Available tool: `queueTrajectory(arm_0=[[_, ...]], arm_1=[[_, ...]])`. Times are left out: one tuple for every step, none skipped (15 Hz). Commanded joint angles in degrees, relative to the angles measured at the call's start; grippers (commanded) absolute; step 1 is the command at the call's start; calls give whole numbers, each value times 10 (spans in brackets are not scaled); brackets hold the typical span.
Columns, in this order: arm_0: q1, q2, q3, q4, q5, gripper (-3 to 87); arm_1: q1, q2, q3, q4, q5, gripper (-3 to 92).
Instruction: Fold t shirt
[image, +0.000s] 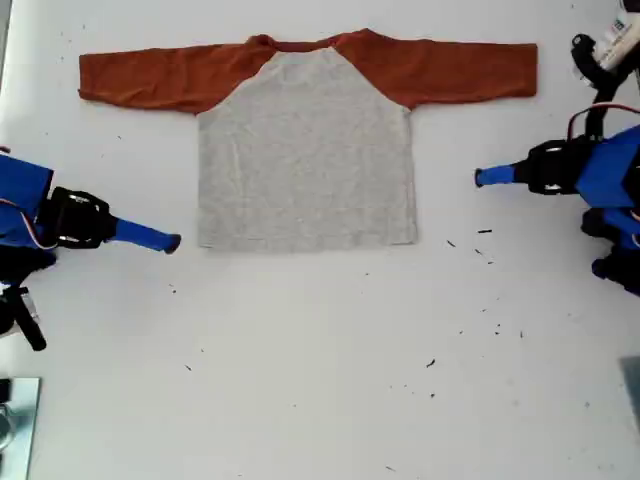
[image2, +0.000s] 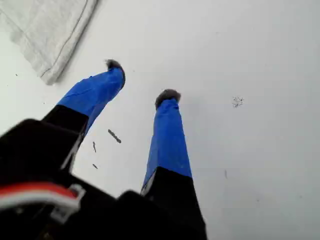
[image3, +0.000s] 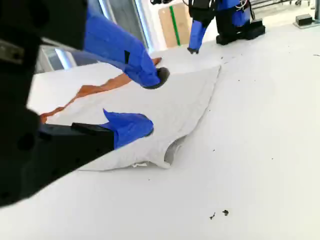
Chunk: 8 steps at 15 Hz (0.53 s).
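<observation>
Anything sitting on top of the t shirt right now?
Nothing: the t shirt lies flat and bare on the white table. Its underside and anything beneath it are covered.

My first gripper (image2: 142, 82) is held low with its jaws spread apart. My second gripper (image3: 150, 102) is likewise held open, low and level.

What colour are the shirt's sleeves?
Rust-orange sleeves on the grey t shirt, clearest in the exterior view.
</observation>
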<state>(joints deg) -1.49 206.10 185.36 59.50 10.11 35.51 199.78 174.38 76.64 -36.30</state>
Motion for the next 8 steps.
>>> queueTrajectory(arm_0=[[3,4,5,-6,4,115],[-3,4,5,-6,4,115],[-4,4,5,-6,8,115],[11,4,5,-5,-24,115],[18,4,5,-5,-27,114],[-4,4,5,-5,-34,114],[-26,4,5,-5,-34,85],[-33,4,5,-5,-32,-2]], arm_1=[[-39,10,22,28,106,162],[-69,11,13,36,164,182],[-105,11,11,39,158,190],[-114,11,11,43,192,227],[-131,11,11,26,213,248],[-134,11,25,-26,220,258],[-126,11,31,-29,263,257],[-114,11,24,-24,221,152]])
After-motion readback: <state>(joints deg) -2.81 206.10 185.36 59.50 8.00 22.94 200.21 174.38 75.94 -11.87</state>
